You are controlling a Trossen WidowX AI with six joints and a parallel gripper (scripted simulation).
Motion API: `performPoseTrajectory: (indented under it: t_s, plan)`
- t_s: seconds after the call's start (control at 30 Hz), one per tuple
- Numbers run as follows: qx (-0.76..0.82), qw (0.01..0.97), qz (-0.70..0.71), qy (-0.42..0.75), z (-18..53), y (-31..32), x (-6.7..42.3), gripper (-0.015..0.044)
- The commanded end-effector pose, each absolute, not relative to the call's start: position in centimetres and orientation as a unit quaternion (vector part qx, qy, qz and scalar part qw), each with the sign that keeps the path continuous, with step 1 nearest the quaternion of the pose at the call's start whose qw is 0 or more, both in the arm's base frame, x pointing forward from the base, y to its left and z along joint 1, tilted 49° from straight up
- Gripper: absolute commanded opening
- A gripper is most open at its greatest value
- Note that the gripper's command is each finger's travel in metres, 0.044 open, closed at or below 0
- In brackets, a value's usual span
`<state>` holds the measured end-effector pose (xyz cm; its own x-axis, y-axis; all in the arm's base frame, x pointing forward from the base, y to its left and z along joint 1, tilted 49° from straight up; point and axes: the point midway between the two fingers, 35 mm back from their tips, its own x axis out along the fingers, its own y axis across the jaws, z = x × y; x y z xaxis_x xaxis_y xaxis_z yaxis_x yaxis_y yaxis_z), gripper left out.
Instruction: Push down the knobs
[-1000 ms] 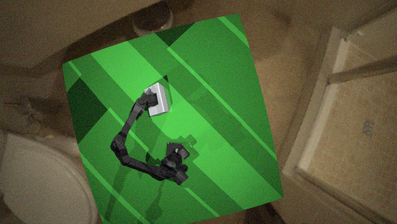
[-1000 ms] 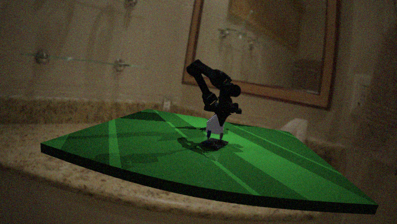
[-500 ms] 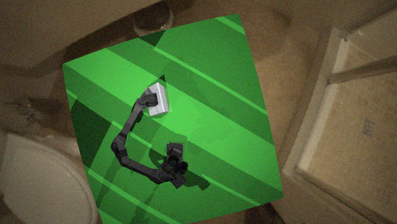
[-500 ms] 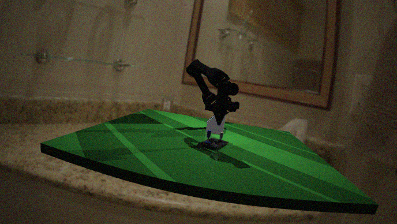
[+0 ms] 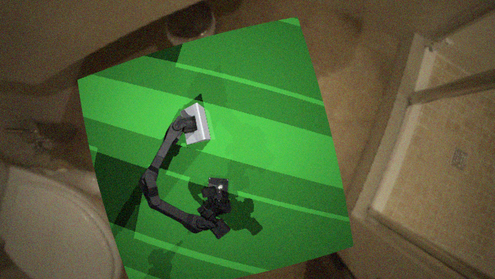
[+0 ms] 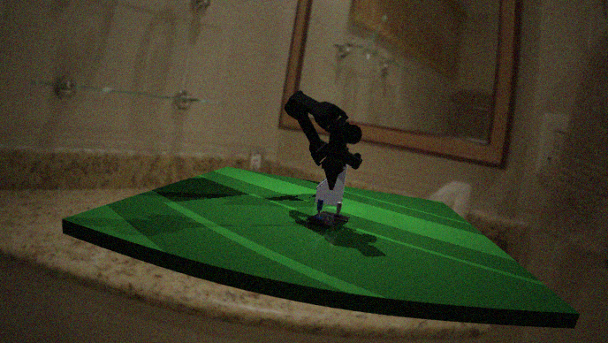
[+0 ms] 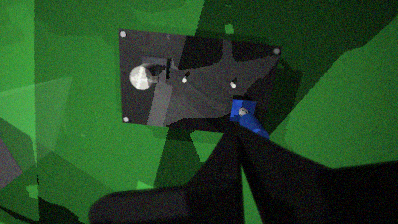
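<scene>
The dark circuit board (image 5: 213,182) (image 6: 344,218) (image 7: 131,107) stands on the table. A knob with a pale round top (image 5: 220,187) (image 6: 338,209) (image 7: 141,78) stands near one end of the board. A blue knob and potentiometer (image 6: 320,206) (image 7: 243,111) stand near the other end. In the wrist view the blue knob's lower part is hidden by the fingers. My gripper (image 6: 331,189) (image 7: 235,134) is shut and empty. In the exterior view its tips hang above the board, between the two knobs' positions. How far each knob sits down its shaft is too small to tell.
The arm's pale block-shaped base (image 5: 203,126) (image 6: 332,196) stands on the green table (image 5: 273,223) (image 6: 247,265), behind the board in the exterior view. The arm bends around one side of the board, and its shadows fall across the board and table.
</scene>
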<state>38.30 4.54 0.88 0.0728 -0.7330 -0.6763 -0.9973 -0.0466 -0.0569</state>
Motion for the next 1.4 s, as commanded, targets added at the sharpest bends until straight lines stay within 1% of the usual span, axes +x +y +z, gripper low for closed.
performPoseTrajectory:
  t_s: [0.0, 0.77, 1.37]
  plan:
    - [-0.699, 0.218, 0.288, 0.617, 1.3, 4.4, 38.7, 0.0000]
    - [-0.725, -0.073, 0.504, 0.463, 3.6, 3.8, 40.2, 0.0000]
    - [-0.724, -0.082, 0.509, 0.458, 2.1, 2.0, 40.4, 0.0000]
